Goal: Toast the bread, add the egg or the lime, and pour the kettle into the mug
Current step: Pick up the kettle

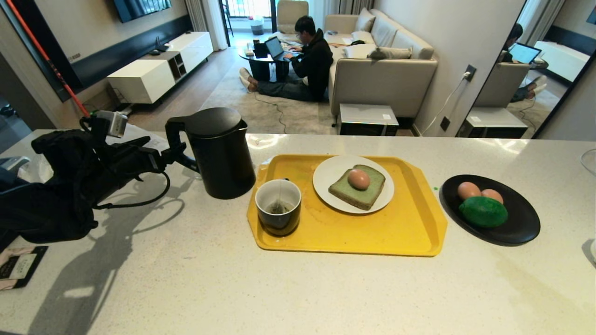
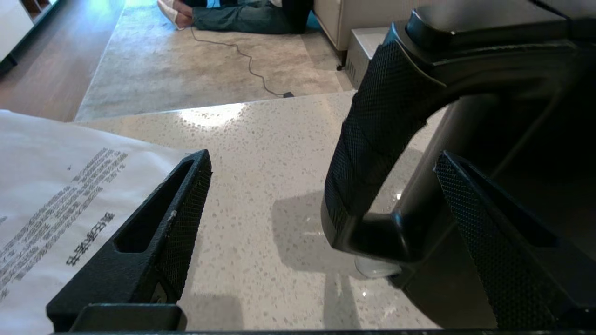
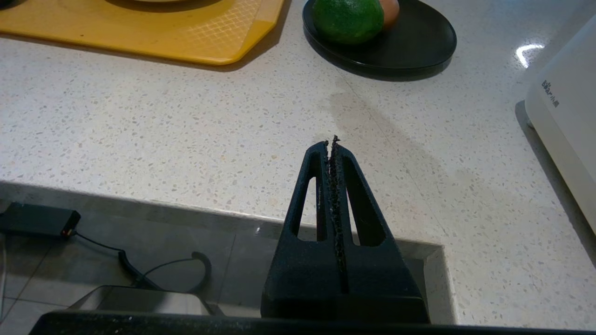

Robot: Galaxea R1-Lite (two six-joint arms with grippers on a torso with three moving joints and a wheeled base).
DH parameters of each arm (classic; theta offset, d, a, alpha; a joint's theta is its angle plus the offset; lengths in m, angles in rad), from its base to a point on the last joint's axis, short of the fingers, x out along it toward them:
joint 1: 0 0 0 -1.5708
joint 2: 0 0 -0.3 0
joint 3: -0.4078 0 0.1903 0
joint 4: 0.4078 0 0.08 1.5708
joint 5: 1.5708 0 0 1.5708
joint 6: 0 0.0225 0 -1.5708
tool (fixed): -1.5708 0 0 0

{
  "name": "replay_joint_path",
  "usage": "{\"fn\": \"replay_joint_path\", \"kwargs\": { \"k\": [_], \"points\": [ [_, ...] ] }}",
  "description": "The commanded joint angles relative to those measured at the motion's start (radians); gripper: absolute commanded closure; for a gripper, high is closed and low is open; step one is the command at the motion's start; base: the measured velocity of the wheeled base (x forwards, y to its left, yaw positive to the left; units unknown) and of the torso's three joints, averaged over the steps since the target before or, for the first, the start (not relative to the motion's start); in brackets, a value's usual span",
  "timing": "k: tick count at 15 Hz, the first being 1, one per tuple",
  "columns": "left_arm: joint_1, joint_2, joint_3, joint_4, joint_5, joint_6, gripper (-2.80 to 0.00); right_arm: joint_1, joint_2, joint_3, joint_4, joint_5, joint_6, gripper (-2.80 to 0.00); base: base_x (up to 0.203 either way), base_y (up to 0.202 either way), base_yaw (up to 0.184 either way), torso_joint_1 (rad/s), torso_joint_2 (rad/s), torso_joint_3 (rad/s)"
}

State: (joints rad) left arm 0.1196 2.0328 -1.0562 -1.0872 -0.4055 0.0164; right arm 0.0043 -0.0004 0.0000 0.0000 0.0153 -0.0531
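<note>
The black kettle [image 1: 223,153] stands on the counter left of the yellow tray [image 1: 400,232]. My left gripper [image 1: 180,159] is open at the kettle's loop handle [image 2: 372,153], which sits between the two fingers [image 2: 158,232] without being clamped. On the tray, the dark mug [image 1: 278,207] holds a tea bag. Beside it a white plate [image 1: 330,173] carries the green bread [image 1: 368,195] with the egg [image 1: 358,179] on top. The lime [image 1: 483,211] lies on a black plate [image 1: 521,223] with two eggs. My right gripper [image 3: 331,142] is shut and empty over the counter's near edge.
A printed paper sheet [image 2: 56,186] lies left of the kettle. A white appliance [image 3: 568,107] stands at the counter's right end, and a glass rim [image 1: 589,160] shows at the right edge. A person [image 1: 309,60] sits on the floor beyond the counter.
</note>
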Motion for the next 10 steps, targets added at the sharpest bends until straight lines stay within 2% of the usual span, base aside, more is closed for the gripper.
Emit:
{"fn": "replay_joint_path", "kwargs": {
  "k": [1, 10],
  "points": [
    [-0.003, 0.030, -0.040, -0.001, -0.006, 0.002, -2.80, 0.000, 0.000, 0.002, 0.000, 0.000, -0.001, 0.00, 0.000, 0.000, 0.000, 0.000, 0.00, 0.000],
    [-0.038, 0.095, -0.127, 0.012, -0.013, 0.000, -2.80, 0.000, 0.000, 0.002, 0.000, 0.000, -0.001, 0.00, 0.000, 0.000, 0.000, 0.000, 0.00, 0.000]
  ]
}}
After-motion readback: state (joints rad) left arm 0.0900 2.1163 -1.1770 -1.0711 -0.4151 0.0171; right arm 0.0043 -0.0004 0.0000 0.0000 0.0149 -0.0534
